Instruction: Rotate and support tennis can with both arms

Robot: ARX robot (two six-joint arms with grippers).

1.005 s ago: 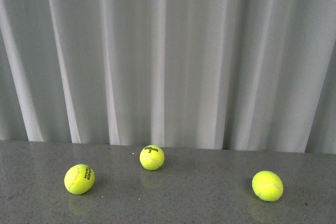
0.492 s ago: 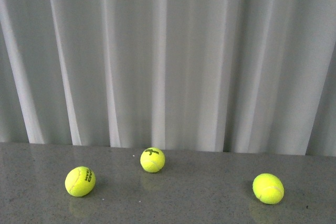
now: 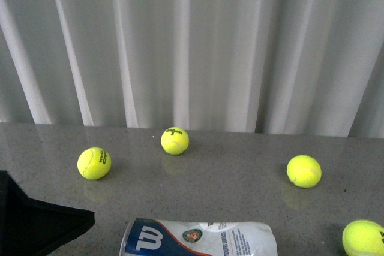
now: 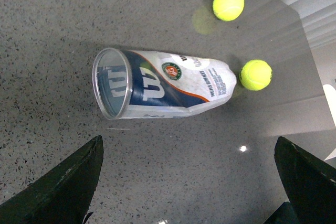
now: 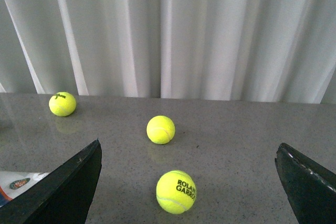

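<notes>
Item: tennis can (image 3: 198, 238), clear tube with a white-and-blue label, orange stripe and round logo. It lies on its side on the grey speckled table (image 3: 240, 199), at 6 o'clock in the front view and partly cut by the frame edge. Its clear round end points to 9 o'clock. The end at 3 o'clock looks pinched or dented.

Loose items: four yellow tennis balls, at 10 o'clock (image 3: 94, 163), 12 o'clock (image 3: 174, 140), 2 o'clock (image 3: 303, 171) and 3 o'clock (image 3: 363, 238) of the can. The last is near the pinched end; contact cannot be told. Backdrop: white pleated curtain (image 3: 192, 46).

Left gripper (image 4: 188, 142): above the can and looking down on it, jaws spread wide, nothing between them and clear of the tube. Right gripper (image 5: 187, 145): off to the can's 3 o'clock side and facing the curtain, jaws likewise wide and empty, with only a corner of the label at the edge of its view. A black shape at 8 o'clock in the front view is probably part of the left arm.

Step, as judged: approach, with no grasp yet made. Next move, as judged: the left gripper descends to close across the tube's body, and the right swings toward the pinched end to brace it before any turn. Care is needed with the ball lying close by.
</notes>
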